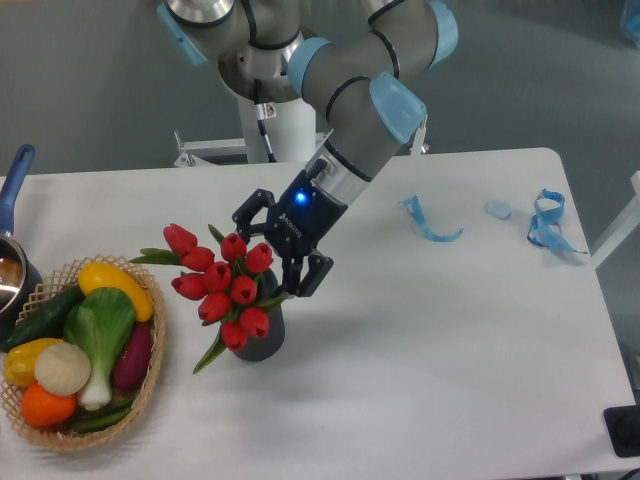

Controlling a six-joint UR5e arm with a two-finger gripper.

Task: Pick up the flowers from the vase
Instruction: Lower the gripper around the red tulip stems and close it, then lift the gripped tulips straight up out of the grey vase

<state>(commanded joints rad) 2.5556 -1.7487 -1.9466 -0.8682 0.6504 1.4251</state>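
Near the middle of the white desk [420,330], one dark vase [262,338] stands upright holding one bunch of roughly ten red flowers [225,283], and the single claw [284,250], fingers spread apart, sits at the bunch's right edge, seemingly positioned to close on it.

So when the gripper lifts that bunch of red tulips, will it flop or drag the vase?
The bunch of red tulip buds is probably floppy: heads and leaves splay wider than the short dark ribbed vase. That small vase looks light and may tip or lift if stems bind. The gripper seems open beside the bunch.
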